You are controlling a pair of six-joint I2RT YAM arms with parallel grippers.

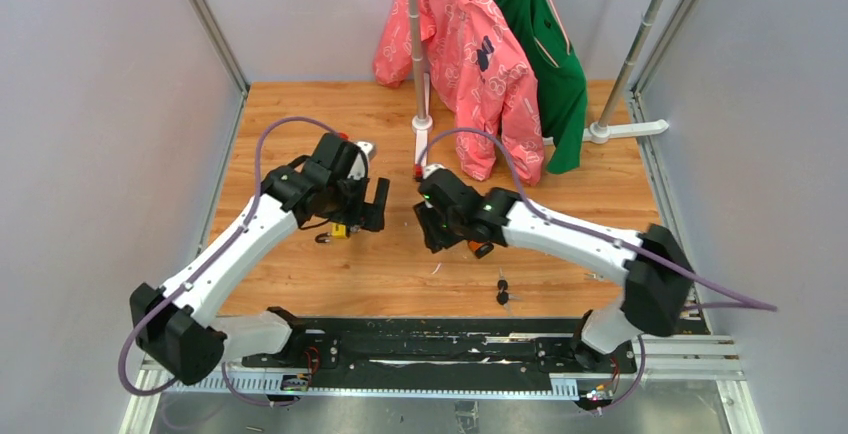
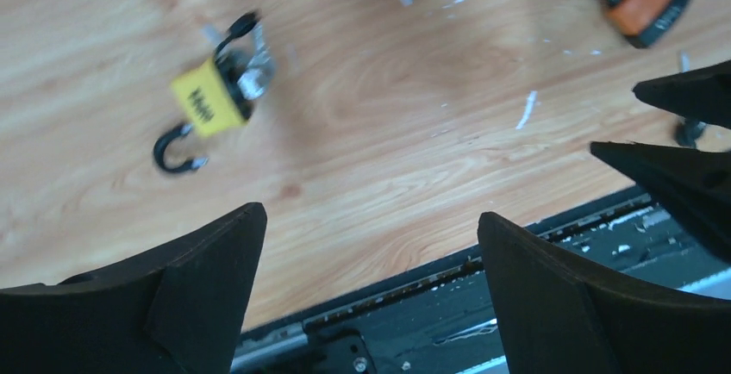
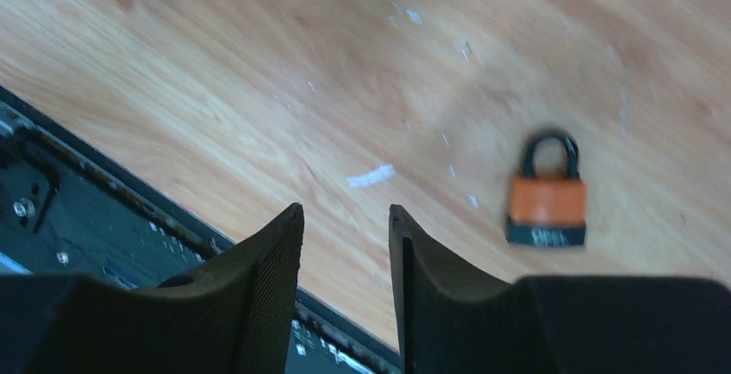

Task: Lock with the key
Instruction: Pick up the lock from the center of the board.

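Left gripper (image 2: 371,210): fingers wide apart, empty; yellow padlock (image 2: 205,102), shackle open, key (image 2: 253,72) at its base, ahead and left of the fingers. Right gripper (image 3: 345,208): fingers narrowly apart, empty; orange padlock (image 3: 547,210), shackle closed, ahead and right of them.

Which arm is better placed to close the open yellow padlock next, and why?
Left. The left gripper hovers open close to the yellow padlock, its shackle unlatched; the right gripper is nearer the shut orange padlock.
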